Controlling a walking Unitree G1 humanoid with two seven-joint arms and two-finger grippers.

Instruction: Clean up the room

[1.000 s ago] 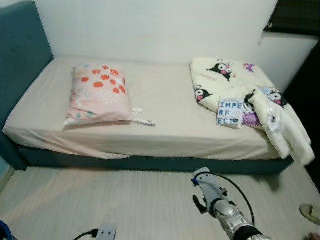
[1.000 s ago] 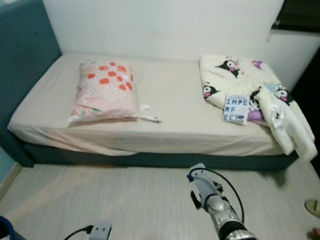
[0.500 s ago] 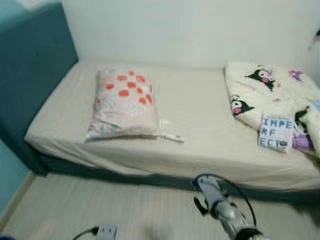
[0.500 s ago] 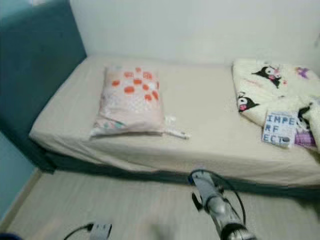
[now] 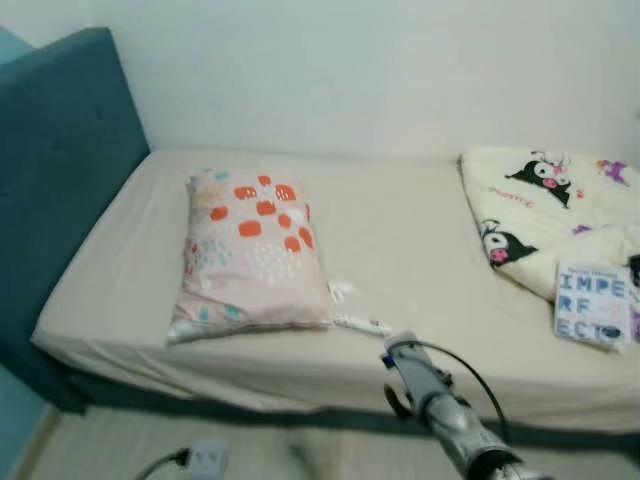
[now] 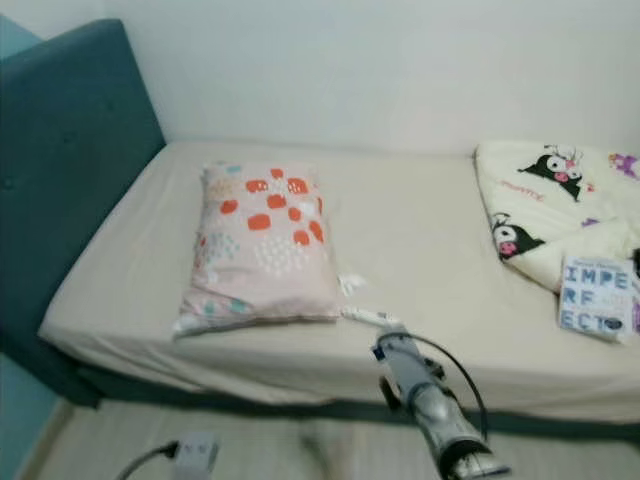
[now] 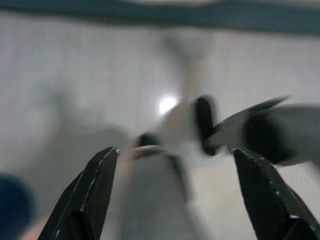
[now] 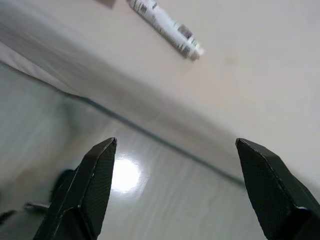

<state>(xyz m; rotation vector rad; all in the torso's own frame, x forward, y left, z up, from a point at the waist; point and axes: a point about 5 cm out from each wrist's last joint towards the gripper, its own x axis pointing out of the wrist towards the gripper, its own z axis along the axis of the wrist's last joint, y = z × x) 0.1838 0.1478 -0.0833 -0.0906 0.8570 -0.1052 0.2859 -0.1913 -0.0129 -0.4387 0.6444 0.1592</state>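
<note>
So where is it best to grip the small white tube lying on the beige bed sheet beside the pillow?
Across the middle of the small white tube, from above with the right gripper: it lies flat, slim and clear of the pink patterned pillow.

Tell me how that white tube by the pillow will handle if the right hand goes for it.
The tube looks slim and round, so a nudge may roll it across the sheet. It is small, so probably light. It lies flat on soft bedding beside the pillow, so the open right hand may press into the sheet when closing.
</note>
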